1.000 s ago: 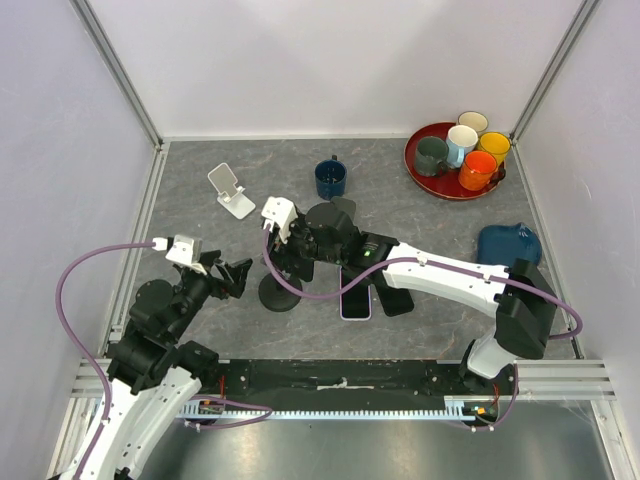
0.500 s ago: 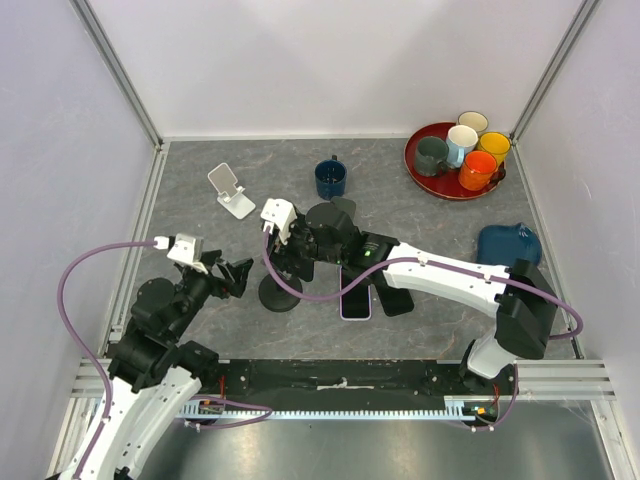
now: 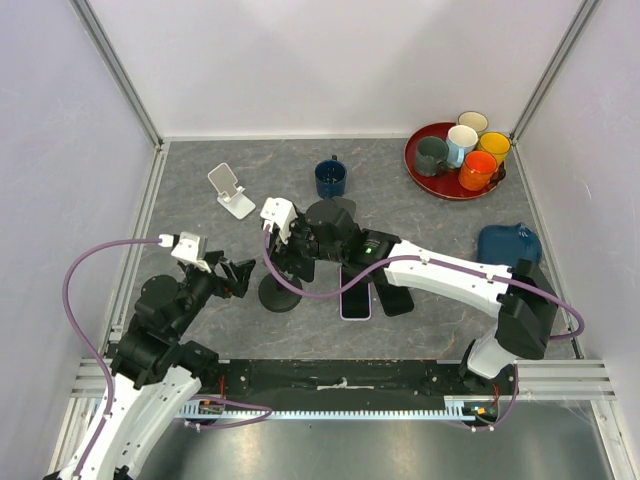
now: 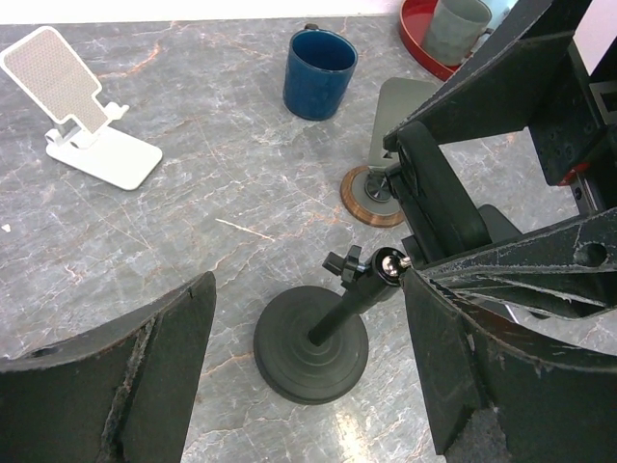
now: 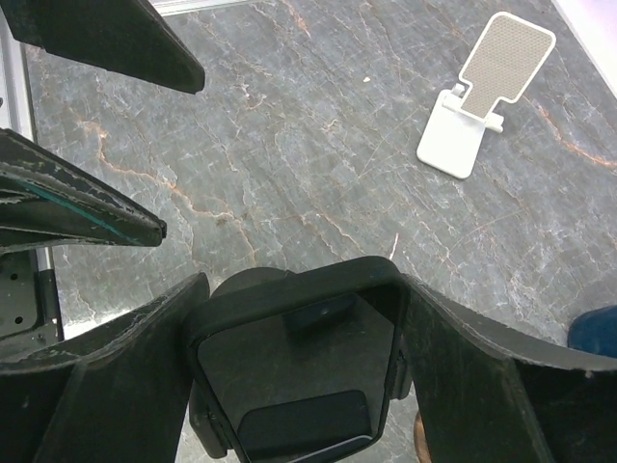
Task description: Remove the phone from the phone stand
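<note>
A phone in a black case (image 5: 299,376) sits in the clamp of a black phone stand with a round base (image 4: 310,352). My right gripper (image 5: 301,289) is open around the phone, one finger beside each long side, above the stand base (image 5: 246,285). In the top view the right gripper (image 3: 300,250) hangs over the stand (image 3: 280,294). My left gripper (image 3: 238,275) is open and empty, just left of the stand. In the left wrist view its fingers (image 4: 145,376) flank the base without touching it.
A white folding stand (image 3: 232,190) and a blue mug (image 3: 330,178) stand behind. A wooden-based stand (image 4: 371,188) is close behind the right gripper. Two phones (image 3: 355,300) lie flat under the right arm. A red tray of cups (image 3: 425,175) is far right, with a blue object (image 3: 508,243) nearer.
My left wrist has shifted slightly, with its cable. The right gripper stays around the phone at the stand.
</note>
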Available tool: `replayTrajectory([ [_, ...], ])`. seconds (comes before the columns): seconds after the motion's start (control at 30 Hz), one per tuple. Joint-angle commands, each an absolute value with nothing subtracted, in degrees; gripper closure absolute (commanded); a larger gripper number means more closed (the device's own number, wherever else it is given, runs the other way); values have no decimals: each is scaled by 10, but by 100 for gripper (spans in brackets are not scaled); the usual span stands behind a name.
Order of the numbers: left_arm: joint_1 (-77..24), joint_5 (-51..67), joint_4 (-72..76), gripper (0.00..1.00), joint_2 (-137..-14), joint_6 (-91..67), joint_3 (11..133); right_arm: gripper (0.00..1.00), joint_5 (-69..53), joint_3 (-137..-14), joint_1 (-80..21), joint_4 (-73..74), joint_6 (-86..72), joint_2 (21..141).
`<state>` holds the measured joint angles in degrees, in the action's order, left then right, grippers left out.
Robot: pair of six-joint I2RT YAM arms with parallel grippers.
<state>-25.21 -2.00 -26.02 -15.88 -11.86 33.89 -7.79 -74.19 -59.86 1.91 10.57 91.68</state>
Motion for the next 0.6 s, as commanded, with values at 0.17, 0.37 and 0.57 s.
replayTrajectory([
  [0.17,-250,-6,-237,14,-166,-115,337,6,-98,-786,-599,-13,98,889],
  [0.37,-250,-3,-237,14,-175,-114,337,2,-100,-789,-599,-11,95,875],
  [0.57,-250,-13,-250,14,-189,-129,340,2,-91,-767,-599,-18,84,823],
])
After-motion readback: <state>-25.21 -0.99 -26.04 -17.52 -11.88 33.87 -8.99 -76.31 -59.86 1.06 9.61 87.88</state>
